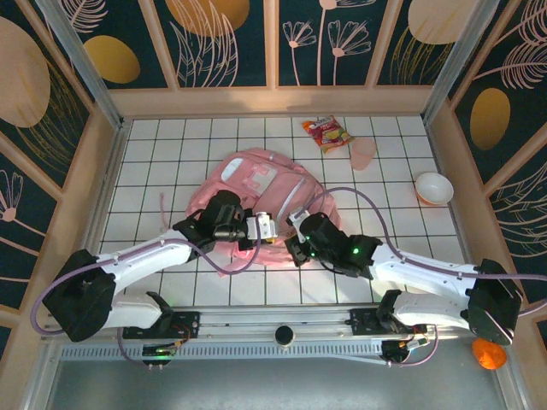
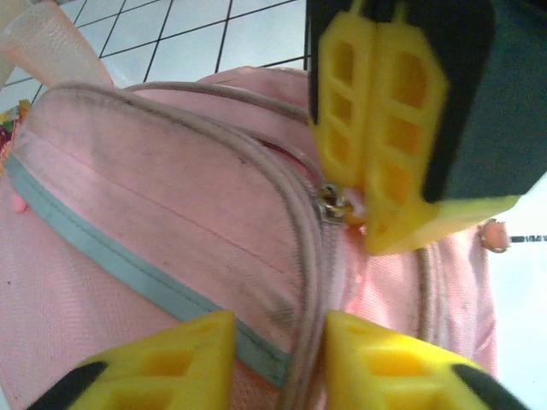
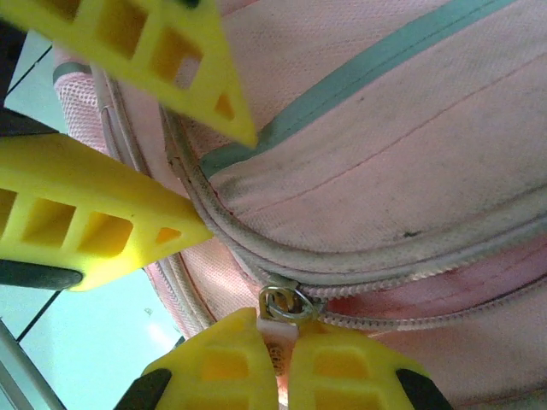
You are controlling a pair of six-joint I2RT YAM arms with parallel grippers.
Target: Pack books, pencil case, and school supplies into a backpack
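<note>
Pinched in my right pincer (image 3: 278,326): small white zip tab (image 3: 276,343) on the soft pink backpack (image 3: 410,154).
I'd pull along the zip's curve; my left pincer (image 3: 226,181) straddles the seam, grip unclear.

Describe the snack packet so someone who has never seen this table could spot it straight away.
Start at the big pink backpack in the middle of the white tiled table. Beyond it, near the back wall and slightly right, lies the snack packet, next to a pale pink cup. It alone is red-orange with yellow-green print; the cup is plain.
</note>
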